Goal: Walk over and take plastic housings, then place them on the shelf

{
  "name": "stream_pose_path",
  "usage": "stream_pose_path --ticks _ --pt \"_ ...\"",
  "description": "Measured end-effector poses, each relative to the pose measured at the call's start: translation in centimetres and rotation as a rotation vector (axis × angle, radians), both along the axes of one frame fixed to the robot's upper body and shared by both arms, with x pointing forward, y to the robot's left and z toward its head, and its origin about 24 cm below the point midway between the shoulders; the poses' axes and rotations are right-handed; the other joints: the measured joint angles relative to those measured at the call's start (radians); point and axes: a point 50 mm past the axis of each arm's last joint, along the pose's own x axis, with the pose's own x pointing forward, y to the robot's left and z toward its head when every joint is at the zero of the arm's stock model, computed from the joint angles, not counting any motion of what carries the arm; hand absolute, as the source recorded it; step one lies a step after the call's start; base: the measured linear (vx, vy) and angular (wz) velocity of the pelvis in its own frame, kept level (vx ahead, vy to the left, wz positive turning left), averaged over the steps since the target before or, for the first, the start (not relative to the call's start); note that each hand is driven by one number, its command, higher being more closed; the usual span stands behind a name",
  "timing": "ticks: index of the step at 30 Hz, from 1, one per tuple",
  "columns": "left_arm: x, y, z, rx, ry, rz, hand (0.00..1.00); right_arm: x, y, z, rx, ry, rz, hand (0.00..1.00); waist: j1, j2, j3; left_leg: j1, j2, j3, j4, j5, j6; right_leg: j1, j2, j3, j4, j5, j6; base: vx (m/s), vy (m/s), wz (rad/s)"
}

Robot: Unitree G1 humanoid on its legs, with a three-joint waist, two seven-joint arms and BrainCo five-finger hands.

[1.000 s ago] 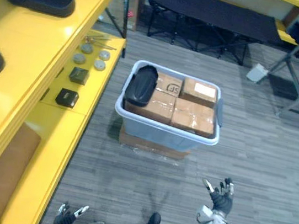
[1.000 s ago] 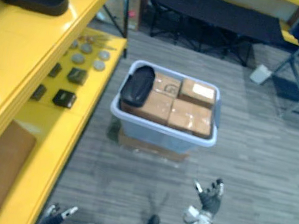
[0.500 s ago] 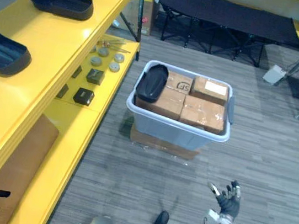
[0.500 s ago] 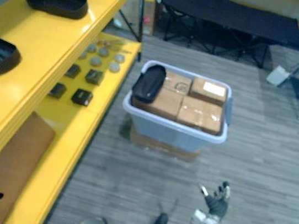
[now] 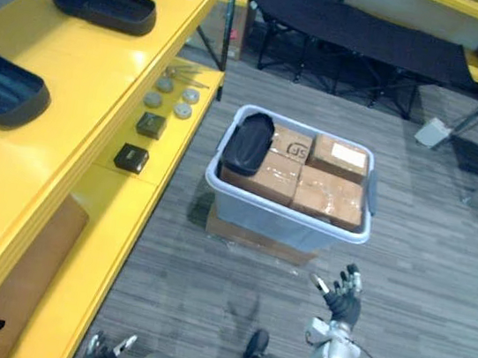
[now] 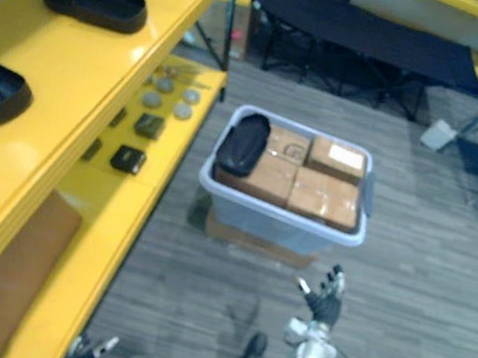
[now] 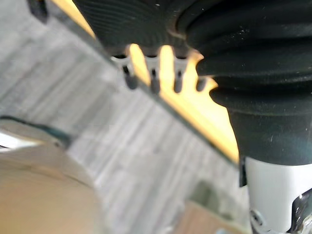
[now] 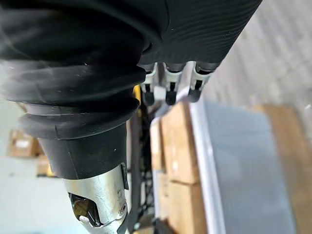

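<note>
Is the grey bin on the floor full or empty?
Full: cardboard boxes fill the bin to its rim, and a black plastic housing lies on them.

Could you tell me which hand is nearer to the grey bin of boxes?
Right. The right hand hangs open just in front of the bin; the left hand is farther off, low beside the shelf.

Overhead light, even and fairly bright; you get no hard-edged shadows. The yellow shelf [image 5: 76, 67] carries a pale sheen along its top, strongest toward the front edge. The grey bin [image 5: 277, 224] throws a soft shadow on the floor [image 5: 437, 287] at its shelf side. The floor goes dark under the black cot [image 5: 350, 25]. Close up, your left hand [image 7: 155, 78] and right hand [image 8: 170, 83] look black, with faint highlights on the ribs.
</note>
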Motion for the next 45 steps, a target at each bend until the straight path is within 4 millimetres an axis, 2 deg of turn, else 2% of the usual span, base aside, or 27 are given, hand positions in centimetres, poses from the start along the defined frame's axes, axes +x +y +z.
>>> stream_pose_path --ticks 1,2,3,4,5,6,7,9,11,12,13,15,17,18,20,22,25,28,32,35,38,39,40,41,42,43,45 --pt "-0.1 0.1 0.0 -0.006 0.006 0.014 0.0 -0.2 0.0 -0.1 0.001 0.005 -0.001 0.0 0.003 -0.008 -0.004 0.002 0.008 -0.007 0.011 -0.017 -0.015 0.005 0.003 -0.003 0.011 0.058 0.0 0.16 -0.248 0.21" --pt "-0.1 -0.3 -0.4 -0.046 0.016 0.053 0.0 -0.1 -0.3 0.2 -0.008 0.0 0.0 0.0 0.006 0.041 -0.001 0.003 0.065 -0.021 0.021 -0.038 -0.039 0.016 0.049 -0.005 0.049 0.043 -0.013 0.18 -0.242 0.35" --pt "0.0 -1.6 -0.7 -0.085 0.013 0.058 0.0 -0.4 -0.7 0.8 -0.017 -0.022 -0.013 0.0 -0.006 0.071 -0.006 0.004 0.103 -0.047 0.001 -0.035 -0.054 0.011 0.082 0.004 0.082 0.013 -0.027 0.22 -0.266 0.46" --pt "0.0 -1.8 -0.7 -0.09 0.014 0.059 0.0 -0.5 -0.8 1.0 -0.022 -0.032 -0.015 0.0 -0.01 0.079 -0.01 0.004 0.116 -0.056 -0.016 -0.028 -0.067 0.004 0.092 0.02 0.103 -0.006 -0.025 0.21 -0.186 0.61" --pt "0.1 -2.7 -0.9 -0.116 0.013 0.052 0.0 -0.7 -0.9 1.3 -0.035 -0.042 -0.014 0.0 -0.014 0.081 -0.014 0.012 0.127 -0.082 -0.047 -0.006 -0.083 -0.014 0.101 0.039 0.156 -0.051 -0.03 0.24 -0.22 0.51" --pt "-0.1 -2.8 -0.9 -0.129 0.012 0.076 0.0 -1.0 -1.1 1.1 -0.035 -0.024 -0.018 0.0 -0.004 0.072 -0.017 0.029 0.135 -0.087 -0.066 0.023 -0.093 -0.029 0.097 0.034 0.222 -0.105 -0.038 0.17 -0.204 0.48" --pt "-0.2 -2.8 -1.0 -0.136 0.015 0.086 0.0 -1.1 -1.2 1.0 -0.034 -0.017 -0.021 0.0 -0.003 0.067 -0.02 0.029 0.134 -0.095 -0.065 0.037 -0.095 -0.03 0.089 0.021 0.249 -0.131 -0.04 0.17 -0.28 0.48" --pt "-0.9 -2.6 -1.2 -0.14 0.028 0.116 0.0 -1.5 -1.3 0.6 -0.032 0.007 -0.027 0.0 -0.007 0.049 -0.029 -0.019 0.122 -0.1 0.023 0.092 -0.059 0.003 0.068 -0.006 0.28 -0.194 -0.045 0.1 -0.267 0.75" --pt "-1.2 -2.6 -1.2 -0.135 0.035 0.112 0.0 -2.0 -1.8 0.0 -0.036 0.038 -0.054 0.0 -0.004 0.053 -0.029 -0.057 0.132 -0.095 0.096 0.127 -0.056 0.051 0.073 -0.038 0.228 -0.194 -0.048 0.05 -0.173 0.66" --pt "-1.5 -2.4 -1.2 -0.127 0.039 0.108 0.0 -2.4 -2.5 -0.1 -0.042 0.05 -0.092 0.0 -0.006 0.047 -0.026 -0.071 0.138 -0.062 0.099 0.156 -0.053 0.092 0.073 -0.069 0.181 -0.192 -0.051 0.03 -0.153 0.67" --pt "-1.7 -2.5 -1.2 -0.129 0.041 0.107 0.0 -2.7 -3.2 -0.2 -0.048 0.054 -0.127 0.0 -0.007 0.053 -0.028 -0.073 0.14 -0.024 0.076 0.156 -0.052 0.104 0.07 -0.086 0.16 -0.189 -0.05 0.03 -0.13 0.68" --pt "-1.5 -2.7 -1.2 -0.113 0.047 0.051 0.0 -3.2 -4.8 0.1 -0.071 0.051 -0.225 0.0 -0.015 0.065 -0.028 -0.107 0.127 0.052 0.006 0.155 -0.05 0.108 0.063 -0.1 0.122 -0.186 -0.046 0.0 0.002 0.52" --pt "-1.3 -2.6 -1.2 -0.109 0.044 0.029 0.0 -3.5 -5.7 0.2 -0.081 0.047 -0.287 0.0 -0.021 0.065 -0.027 -0.133 0.104 0.096 -0.042 0.172 -0.031 0.106 0.051 -0.102 0.115 -0.18 -0.035 -0.02 0.084 0.25" --pt "-1.0 -2.5 -1.1 -0.113 0.031 0.012 0.0 -3.6 -6.1 0.3 -0.092 0.045 -0.324 0.0 -0.019 0.063 -0.024 -0.135 0.079 0.109 -0.063 0.181 -0.039 0.107 0.037 -0.098 0.115 -0.173 -0.017 0.0 0.135 0.03" --pt "-0.2 -2.4 -0.9 -0.101 0.016 -0.043 0.0 -3.5 -6.0 0.6 -0.108 0.025 -0.343 0.0 -0.015 0.061 -0.016 -0.136 0.052 0.113 -0.094 0.19 -0.028 0.107 0.023 -0.079 0.089 -0.155 0.009 0.01 0.14 0.1" --pt "1.9 -2.2 -0.3 -0.038 -0.004 -0.191 0.0 -3.0 -5.9 1.0 -0.109 0.0 -0.364 0.0 -0.011 0.056 0.006 -0.141 0.003 0.103 -0.149 0.217 -0.009 0.108 0.003 -0.052 0.029 -0.107 0.025 0.03 0.129 0.18" --pt "3.2 -2.6 0.2 -0.015 -0.031 -0.236 0.0 -2.1 -5.8 1.3 -0.059 -0.02 -0.421 0.0 -0.011 0.066 0.011 -0.137 -0.04 0.093 -0.18 0.231 0.005 0.124 -0.016 -0.056 -0.026 -0.07 0.039 0.11 0.13 0.2" --pt "3.3 -2.5 0.2 -0.004 -0.015 -0.235 0.0 -1.5 -5.1 1.4 -0.035 -0.032 -0.412 0.0 -0.009 0.065 0.012 -0.134 -0.046 0.089 -0.179 0.231 0.005 0.142 -0.018 -0.051 -0.044 -0.061 0.038 0.13 0.066 0.18" --pt "1.7 -2.4 -0.7 -0.024 0.084 -0.211 0.0 -1.6 -4.4 1.1 -0.008 -0.02 -0.409 0.0 -0.006 0.062 0.012 -0.085 -0.02 0.098 -0.171 0.213 -0.01 0.197 0.014 -0.035 -0.061 -0.068 0.025 0.1 -0.016 -0.07" --pt "0.3 -2.2 -1.4 -0.043 0.152 -0.191 0.0 -1.7 -4.3 1.0 -0.008 -0.014 -0.402 0.0 -0.007 0.06 0.012 -0.09 0.025 0.125 -0.082 0.175 -0.013 0.209 0.046 0.0 -0.06 -0.082 0.009 0.05 -0.075 -0.4" --pt "-1.1 -2.0 -1.9 -0.068 0.195 -0.157 0.0 -1.9 -3.7 0.5 -0.008 0.012 -0.336 0.0 -0.005 0.047 0.008 -0.13 0.062 0.122 0.148 0.168 -0.008 0.247 0.059 0.032 -0.024 -0.138 -0.003 0.03 -0.084 -0.43" --pt "-2.1 -2.3 -2.1 -0.094 0.206 -0.13 0.0 -1.9 -3.1 0.3 -0.007 0.019 -0.297 0.0 -0.004 0.056 0.003 -0.151 0.093 0.115 0.264 0.17 -0.004 0.253 0.081 0.061 0.006 -0.169 -0.012 0.01 -0.116 -0.78" --pt "-2.9 -2.5 -2.3 -0.114 0.219 -0.113 0.0 -1.7 -2.4 0.2 -0.005 0.026 -0.26 0.0 -0.004 0.063 -0.002 -0.178 0.121 0.088 0.368 0.195 0.035 0.254 0.108 0.092 0.031 -0.203 -0.033 0.0 -0.102 -0.75" --pt "-3.3 -2.6 -2.3 -0.121 0.227 -0.107 0.0 -1.7 -2.1 0.1 -0.002 0.034 -0.244 0.0 -0.003 0.066 -0.004 -0.195 0.125 0.062 0.419 0.218 0.064 0.256 0.116 0.108 0.043 -0.213 -0.039 0.0 -0.098 -0.84" --pt "-4.2 -2.8 -2.4 -0.128 0.242 -0.092 0.0 -1.7 -1.5 -0.1 0.002 0.046 -0.216 0.0 0.004 0.068 -0.007 -0.228 0.129 0.005 0.516 0.294 0.083 0.264 0.142 0.147 0.056 -0.227 -0.06 0.02 -0.094 -0.97" --pt "-5.1 -2.7 -2.5 -0.13 0.26 -0.082 0.0 -1.7 -1.3 -0.3 0.004 0.055 -0.198 0.0 0.018 0.058 -0.011 -0.255 0.117 -0.03 0.571 0.283 0.059 0.267 0.151 0.186 0.064 -0.237 -0.076 0.08 -0.095 -0.95" --pt "-5.6 -3.1 -2.6 -0.132 0.278 -0.094 0.0 -1.7 -1.8 -0.8 -0.004 0.076 -0.209 0.0 0.016 0.064 -0.014 -0.278 0.084 -0.034 0.534 0.188 0.028 0.278 0.148 0.213 0.065 -0.237 -0.079 0.11 -0.044 -0.67"
